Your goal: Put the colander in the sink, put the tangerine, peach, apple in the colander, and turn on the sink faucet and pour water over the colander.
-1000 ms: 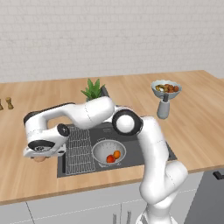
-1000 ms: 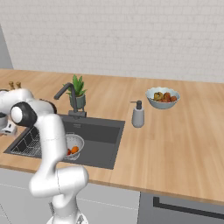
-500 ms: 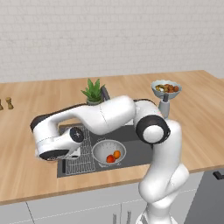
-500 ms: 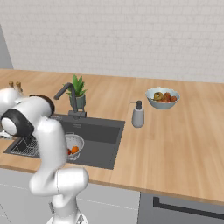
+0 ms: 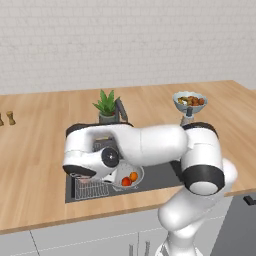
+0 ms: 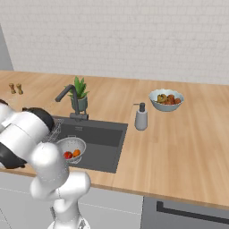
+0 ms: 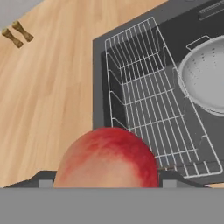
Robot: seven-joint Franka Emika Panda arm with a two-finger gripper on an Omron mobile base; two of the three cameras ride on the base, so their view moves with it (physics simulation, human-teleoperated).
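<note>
A red-blushed peach sits between my gripper's (image 7: 106, 181) dark fingertips, and the jaws are shut on it. In the left base view the hand (image 5: 82, 175) hangs low over the left end of the dark grey sink (image 5: 162, 174). Beneath the peach are the wire rack (image 7: 144, 96) and the basin's left rim. The whitish colander (image 7: 205, 83) stands in the basin right of the rack. It holds the orange tangerine (image 5: 133, 176) and a redder fruit, the apple (image 5: 126, 182). The dark faucet (image 6: 67, 94) rises behind the basin.
A potted plant (image 5: 106, 106) stands by the faucet. A soap dispenser (image 6: 141, 117) and a pale bowl of mixed fruit (image 6: 166, 99) sit on the counter to the right. Two small wooden shakers (image 7: 17, 34) stand far left. My own arm arches over the basin.
The arm has swung right from the counter beside the sink, carrying the peach to above the sink's left edge and rack. The fruit in the colander has not moved.
</note>
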